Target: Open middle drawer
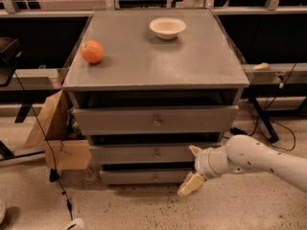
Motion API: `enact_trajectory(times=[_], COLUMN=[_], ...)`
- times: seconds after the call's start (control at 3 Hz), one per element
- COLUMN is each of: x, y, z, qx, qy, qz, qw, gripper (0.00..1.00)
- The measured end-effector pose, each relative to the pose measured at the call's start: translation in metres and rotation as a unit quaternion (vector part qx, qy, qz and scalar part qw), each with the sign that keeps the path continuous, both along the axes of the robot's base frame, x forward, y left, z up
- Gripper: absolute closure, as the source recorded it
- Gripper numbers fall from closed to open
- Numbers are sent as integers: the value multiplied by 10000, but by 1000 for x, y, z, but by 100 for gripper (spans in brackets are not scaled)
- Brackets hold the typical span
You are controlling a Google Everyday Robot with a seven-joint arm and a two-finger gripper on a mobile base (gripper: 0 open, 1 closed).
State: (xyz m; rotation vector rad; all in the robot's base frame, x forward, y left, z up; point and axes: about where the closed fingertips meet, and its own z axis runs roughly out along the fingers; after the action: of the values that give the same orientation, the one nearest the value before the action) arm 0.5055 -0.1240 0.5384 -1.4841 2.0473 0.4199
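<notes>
The grey cabinet has three stacked drawers. The middle drawer point(144, 154) is shut, with a small round knob point(156, 154) at its centre. My gripper point(190, 169) sits in front of the right part of the middle and bottom drawers, to the right of the knob and apart from it. Its fingers are spread: the upper fingertip point(194, 150) is in front of the middle drawer and the lower finger point(189, 185) hangs in front of the bottom drawer. It holds nothing. My white arm point(259, 159) reaches in from the right.
The top drawer point(156, 120) and bottom drawer point(144, 177) are shut. An orange point(92, 51) and a white bowl point(167, 27) sit on the cabinet top point(153, 61). A cardboard box point(57, 138) stands to the left of the cabinet. Cables run across the floor.
</notes>
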Motion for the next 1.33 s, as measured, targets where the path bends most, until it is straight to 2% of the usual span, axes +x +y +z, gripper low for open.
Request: enact_trajectory(times=[0.33, 0.67, 1.0, 1.33], x=[33, 70, 101, 124], y=[-11, -13, -10, -5], z=[-48, -77, -82, -88], qx=[222, 353, 321, 295], qy=[-144, -332, -495, -551], qz=[-218, -323, -313, -333], qw=[9994, 9983, 9978, 9975], gripper=[0, 0, 0, 0])
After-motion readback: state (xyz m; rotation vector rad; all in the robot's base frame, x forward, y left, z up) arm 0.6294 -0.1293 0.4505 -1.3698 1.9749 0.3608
